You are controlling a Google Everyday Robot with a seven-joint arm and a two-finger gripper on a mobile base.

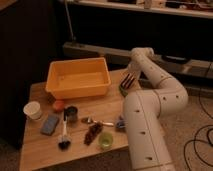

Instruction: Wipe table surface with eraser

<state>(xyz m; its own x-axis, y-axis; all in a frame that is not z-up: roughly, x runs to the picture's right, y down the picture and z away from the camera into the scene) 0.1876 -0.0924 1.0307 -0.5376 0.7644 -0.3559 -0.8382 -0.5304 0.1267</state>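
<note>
The table was a light-brown rectangular wooden top with visible grain, lying level. The eraser, a flat grey-blue rectangular block, lay flat on its left part, slightly askew. The claw hung at the table's far right edge, well apart from the eraser.

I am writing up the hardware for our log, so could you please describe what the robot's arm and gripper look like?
The arm is made of thick, rounded white tubes joined at bulging elbows, with small dark dots along each section. The gripper is dark, much slimmer than the arm, and sits at the edge of the table beside the orange bin.
</note>
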